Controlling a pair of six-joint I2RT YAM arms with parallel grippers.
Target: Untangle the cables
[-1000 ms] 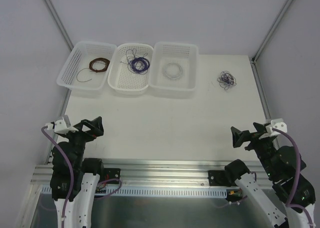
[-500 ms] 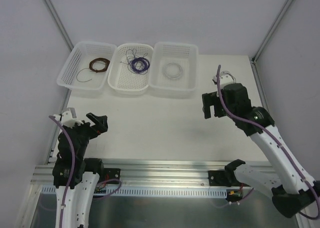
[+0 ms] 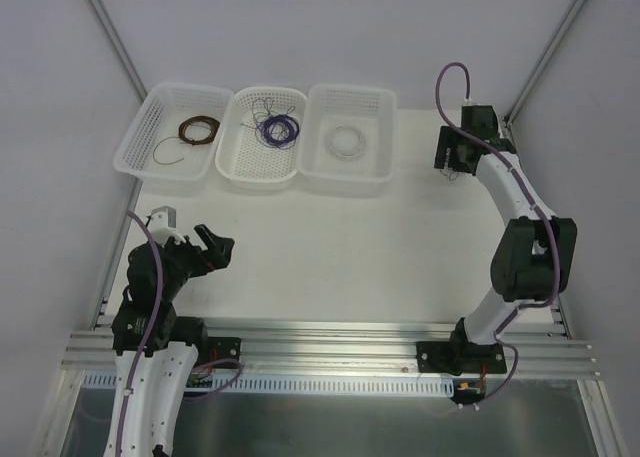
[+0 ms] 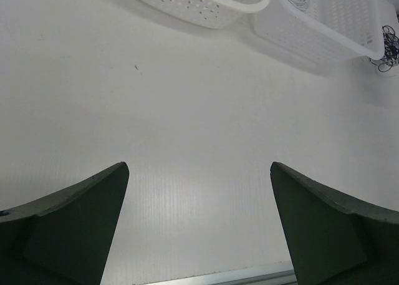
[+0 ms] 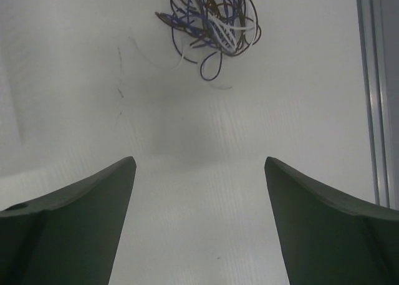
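Right pincer (image 5: pixel 199 166) has swung out to the cables (image 5: pixel 212 17), spread; left pincer (image 4: pixel 199 169) spread too.

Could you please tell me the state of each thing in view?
cables: tangled, lying loose, ungripped.
right gripper: open, empty, near the cables.
left gripper: open, empty.
brown coil: wound, one end trailing.
purple coil: wound, ends straggling.
white coil: wound.
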